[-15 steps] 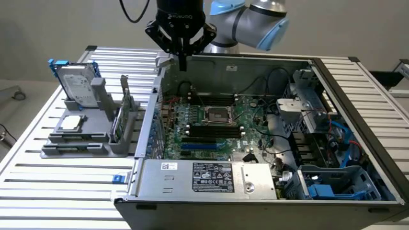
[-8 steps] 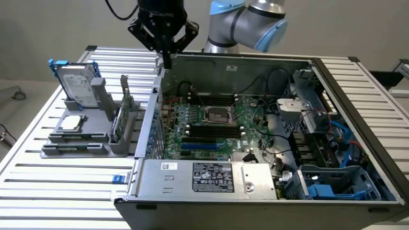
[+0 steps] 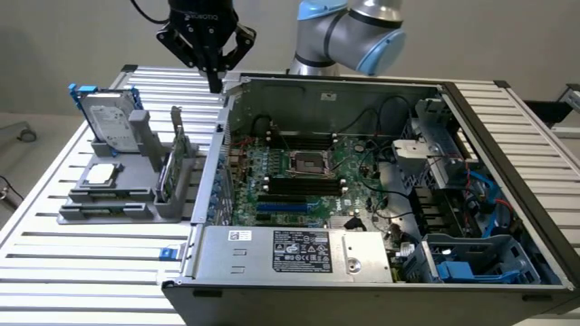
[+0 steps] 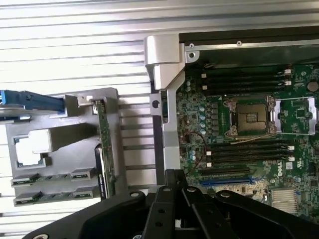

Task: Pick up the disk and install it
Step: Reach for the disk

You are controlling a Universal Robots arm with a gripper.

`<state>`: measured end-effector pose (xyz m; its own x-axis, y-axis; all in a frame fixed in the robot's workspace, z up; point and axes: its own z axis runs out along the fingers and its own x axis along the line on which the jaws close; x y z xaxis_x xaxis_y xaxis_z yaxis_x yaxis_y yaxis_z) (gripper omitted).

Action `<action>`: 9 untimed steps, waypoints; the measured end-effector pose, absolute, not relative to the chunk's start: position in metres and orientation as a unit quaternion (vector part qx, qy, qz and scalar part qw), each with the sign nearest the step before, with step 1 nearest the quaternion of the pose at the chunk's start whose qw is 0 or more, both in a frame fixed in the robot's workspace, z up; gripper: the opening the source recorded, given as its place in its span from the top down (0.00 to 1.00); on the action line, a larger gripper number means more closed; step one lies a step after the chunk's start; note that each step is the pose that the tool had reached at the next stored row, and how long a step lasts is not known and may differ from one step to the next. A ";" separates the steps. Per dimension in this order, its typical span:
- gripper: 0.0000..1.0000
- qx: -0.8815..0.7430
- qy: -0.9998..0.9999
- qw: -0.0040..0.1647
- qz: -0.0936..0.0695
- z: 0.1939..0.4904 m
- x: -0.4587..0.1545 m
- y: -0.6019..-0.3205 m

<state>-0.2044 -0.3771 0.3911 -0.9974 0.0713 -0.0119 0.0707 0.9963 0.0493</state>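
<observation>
The disk (image 3: 111,121), silver-grey with a white label in a blue carrier, stands upright at the back of a grey holder (image 3: 118,197) on the exterior view's left. In the wrist view only its blue carrier edge (image 4: 31,101) shows. My gripper (image 3: 214,80) hangs high above the far left corner of the open computer case (image 3: 222,102), to the right of the disk and well apart from it. Its black fingers (image 4: 172,186) meet at the tips with nothing between them, so it is shut and holds nothing.
The case holds a motherboard (image 3: 303,173) with a bare CPU socket (image 4: 251,119). A blue drive cage (image 3: 480,261) sits at its near right, a power supply (image 3: 299,251) in front. The holder also carries a small square chip (image 3: 102,174) and an upright card (image 3: 176,159). Everything rests on a slatted aluminium table (image 3: 73,272).
</observation>
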 end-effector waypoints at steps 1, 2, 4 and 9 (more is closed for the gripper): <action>0.89 0.035 0.999 0.007 0.024 0.391 -0.208 -0.376; 0.89 0.035 0.999 0.007 0.024 0.391 -0.212 -0.374; 0.89 0.036 0.999 0.006 0.024 0.391 -0.220 -0.371; 0.89 0.035 0.999 0.005 0.024 0.391 -0.239 -0.364</action>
